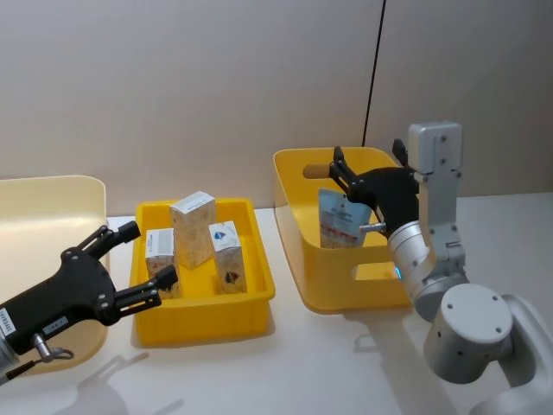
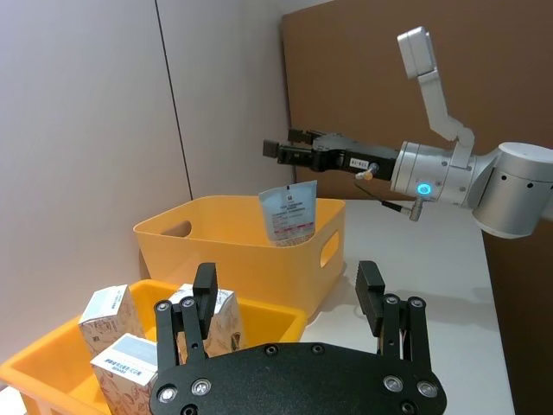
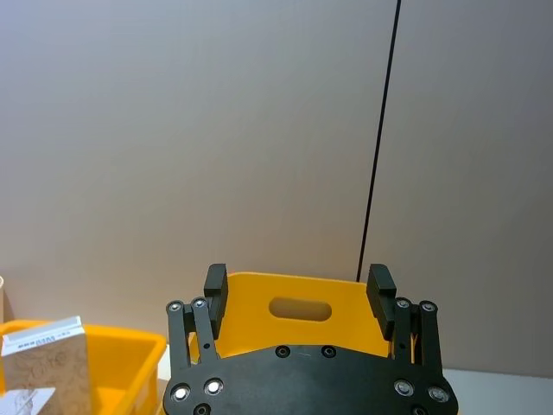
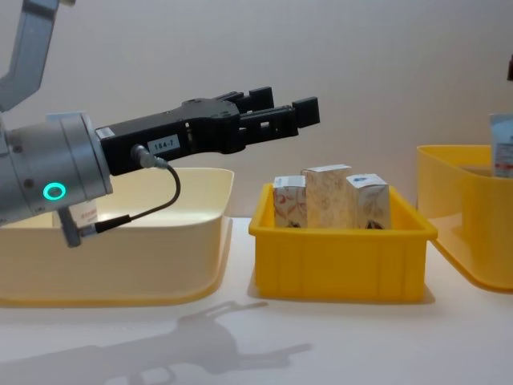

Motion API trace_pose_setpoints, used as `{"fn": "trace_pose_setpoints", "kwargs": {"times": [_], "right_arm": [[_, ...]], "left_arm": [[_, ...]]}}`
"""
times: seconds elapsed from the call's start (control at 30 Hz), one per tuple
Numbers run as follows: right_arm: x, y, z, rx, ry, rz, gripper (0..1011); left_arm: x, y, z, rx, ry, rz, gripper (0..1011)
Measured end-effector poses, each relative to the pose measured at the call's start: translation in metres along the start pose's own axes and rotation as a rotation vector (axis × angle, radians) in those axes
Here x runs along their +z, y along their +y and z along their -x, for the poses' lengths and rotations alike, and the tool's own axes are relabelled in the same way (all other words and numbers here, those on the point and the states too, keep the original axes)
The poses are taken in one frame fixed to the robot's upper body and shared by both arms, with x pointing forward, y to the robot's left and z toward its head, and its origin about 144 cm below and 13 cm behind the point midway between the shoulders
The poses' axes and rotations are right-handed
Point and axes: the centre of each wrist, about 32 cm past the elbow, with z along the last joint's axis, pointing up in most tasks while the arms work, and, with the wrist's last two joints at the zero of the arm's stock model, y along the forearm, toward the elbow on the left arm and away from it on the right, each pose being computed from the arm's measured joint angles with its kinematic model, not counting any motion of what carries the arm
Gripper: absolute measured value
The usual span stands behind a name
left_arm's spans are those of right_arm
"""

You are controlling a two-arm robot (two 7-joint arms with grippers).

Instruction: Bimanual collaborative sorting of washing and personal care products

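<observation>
Three small patterned cartons (image 1: pixel 192 226) (image 4: pixel 327 196) (image 2: pixel 220 316) stand upright in the shallow yellow tray (image 1: pixel 203 324). A pale blue pouch (image 1: pixel 339 220) (image 2: pixel 289 212) (image 4: pixel 503 144) stands on end inside the deep yellow bin (image 1: pixel 298 259), apart from any finger. My left gripper (image 1: pixel 147 253) (image 4: pixel 280 116) (image 2: pixel 287 294) is open and hovers above the tray's left side, higher than the carton tops. Above the deep bin my right gripper (image 1: pixel 366 151) (image 2: pixel 281 145) (image 3: pixel 298 285) is open with nothing between its fingers, and the pouch sits below it.
A wide cream bin (image 1: pixel 52 199) (image 4: pixel 120 233) stands at the far left, under my left arm. Tray and deep bin sit side by side with a narrow gap between them. A wall closes the back, and white tabletop lies in front of the bins.
</observation>
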Motion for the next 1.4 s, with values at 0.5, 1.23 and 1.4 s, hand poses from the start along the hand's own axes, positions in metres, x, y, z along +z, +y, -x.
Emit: {"fn": "trace_pose_setpoints", "kwargs": {"times": [0.5, 1.23, 1.4], "right_arm": [[0.0, -0.006, 0.0, 0.019, 0.012, -0.012, 1001], [-0.03, -0.069, 0.013, 0.252, 0.077, 0.075, 1001], [-0.035, -0.083, 0.016, 0.302, 0.097, 0.1, 1001]], "left_arm": [[-0.001, 0.0, 0.002, 0.017, -0.003, -0.009, 1000], [-0.008, 0.001, 0.031, 0.234, -0.053, -0.116, 1001], [-0.01, 0.001, 0.038, 0.282, -0.068, -0.138, 1000]]}}
